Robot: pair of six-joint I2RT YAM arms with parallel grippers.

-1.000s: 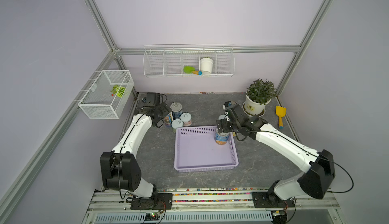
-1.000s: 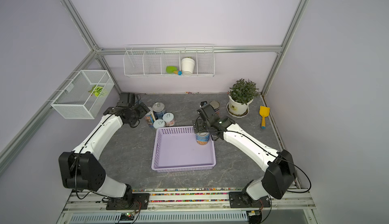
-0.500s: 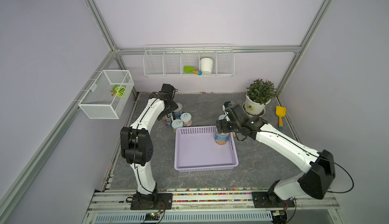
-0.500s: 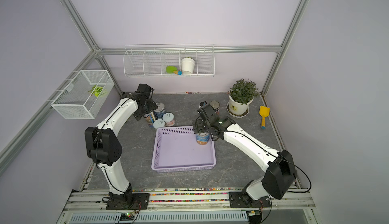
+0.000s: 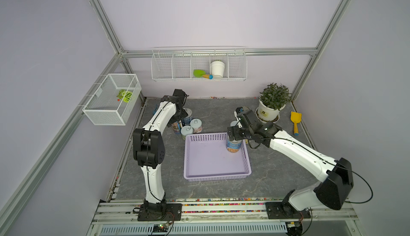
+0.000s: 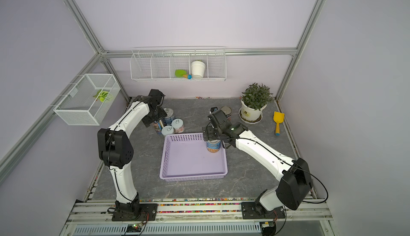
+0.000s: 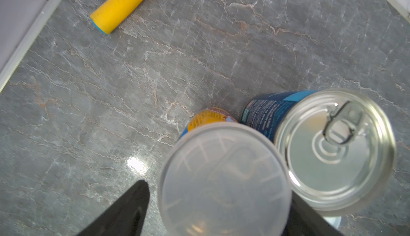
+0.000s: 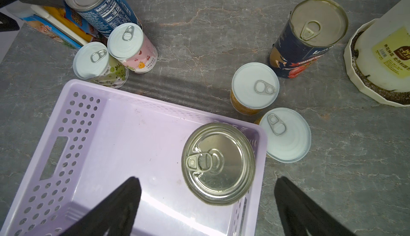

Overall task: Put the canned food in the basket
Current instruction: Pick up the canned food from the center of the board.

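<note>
- The right gripper hangs with its jaws spread wide, gripping nothing, over a silver-topped can. That can stands upright inside the basket, tight in its 1 o'clock corner.
- The left gripper straddles a pale-lidded can on the bench. I cannot tell whether the jaws press it.
- Progress, as I judge it: one can is in and seven are left outside.
- Taking 12 o'clock as the back wall, four cans stand at the basket's 11 o'clock: the straddled one, a blue can, a pink can and a green can.
- Three stand at 1 o'clock: a tomato can, an orange can and a squat can, the last just beside the basket wall.
- Tight spots: the blue can sits just beside the straddled one, and a plant pot is near the tomato can.
- Open room: the basket floor from 3 round to 11 o'clock, and bare bench at the basket's 12 and 6 o'clock.
</note>
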